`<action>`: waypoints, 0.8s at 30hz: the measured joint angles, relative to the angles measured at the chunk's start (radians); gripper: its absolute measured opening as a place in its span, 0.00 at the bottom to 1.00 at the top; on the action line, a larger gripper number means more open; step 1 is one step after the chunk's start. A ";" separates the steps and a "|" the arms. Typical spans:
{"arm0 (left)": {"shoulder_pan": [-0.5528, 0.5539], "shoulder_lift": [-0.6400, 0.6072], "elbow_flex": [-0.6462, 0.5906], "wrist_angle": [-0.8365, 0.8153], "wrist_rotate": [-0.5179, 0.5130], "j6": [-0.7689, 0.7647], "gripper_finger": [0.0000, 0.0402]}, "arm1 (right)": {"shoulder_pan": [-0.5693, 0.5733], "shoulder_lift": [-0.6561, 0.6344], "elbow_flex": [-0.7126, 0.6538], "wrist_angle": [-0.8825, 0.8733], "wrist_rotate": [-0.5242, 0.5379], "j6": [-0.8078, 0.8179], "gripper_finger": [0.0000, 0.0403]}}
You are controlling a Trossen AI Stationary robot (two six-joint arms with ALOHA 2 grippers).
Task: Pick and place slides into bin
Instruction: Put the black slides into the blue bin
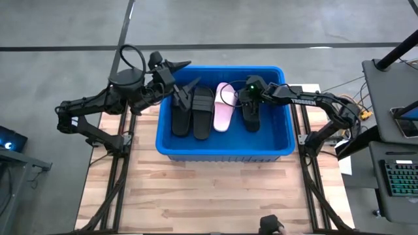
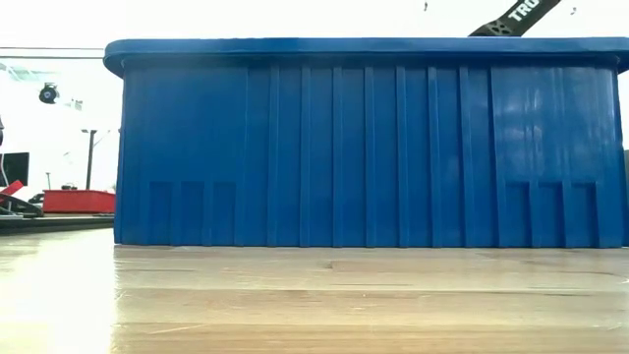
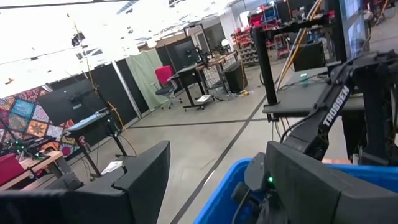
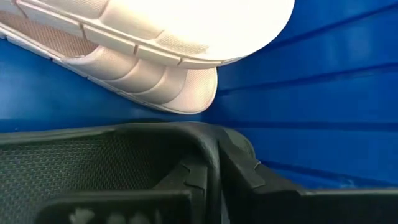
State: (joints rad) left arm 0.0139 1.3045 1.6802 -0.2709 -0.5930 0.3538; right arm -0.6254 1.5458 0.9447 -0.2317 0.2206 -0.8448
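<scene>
The blue bin [image 1: 222, 147] stands mid-table and fills the low view [image 2: 364, 147]. Two black slides [image 1: 192, 111] and a pale pink slide [image 1: 224, 108] lie side by side on its floor. A third black slide [image 1: 253, 119] is at the bin's right side, under my right gripper [image 1: 251, 96], which is down inside the bin and shut on it. The pink slide [image 4: 155, 43] shows just beyond it. My left gripper [image 1: 186, 75] is open and empty above the bin's far left corner. Its fingers also show spread apart in the left wrist view [image 3: 217, 186]. My right gripper pinches the black slide's thin edge [image 4: 210, 152] between its two fingers, at the slide's far end. The fingers come from above, slanting in from the table's right. The slide's textured face [image 4: 74, 168] lies to one side of the fingers. Whether it rests on the bin floor I cannot tell.
The bin's walls [image 4: 323, 93] stand close around my right gripper. Bare wooden tabletop [image 1: 215, 196] lies between the bin and the near edge. Desks with a keyboard [image 1: 398, 176] stand off the table's right side.
</scene>
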 joint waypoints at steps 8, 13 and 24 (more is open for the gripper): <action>0.000 -0.007 -0.001 -0.051 0.001 0.001 0.62 | -0.013 -0.015 0.054 -0.116 -0.100 0.070 0.21; 0.000 -0.022 -0.001 -0.070 0.001 0.001 0.62 | -0.012 -0.017 0.110 -0.236 -0.157 0.096 0.31; 0.000 -0.023 -0.001 -0.070 0.002 -0.001 0.62 | -0.012 -0.017 0.212 -0.418 -0.224 0.112 0.46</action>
State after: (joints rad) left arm 0.0136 1.2816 1.6791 -0.3407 -0.5908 0.3527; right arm -0.6376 1.5291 1.1569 -0.6494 -0.0034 -0.7331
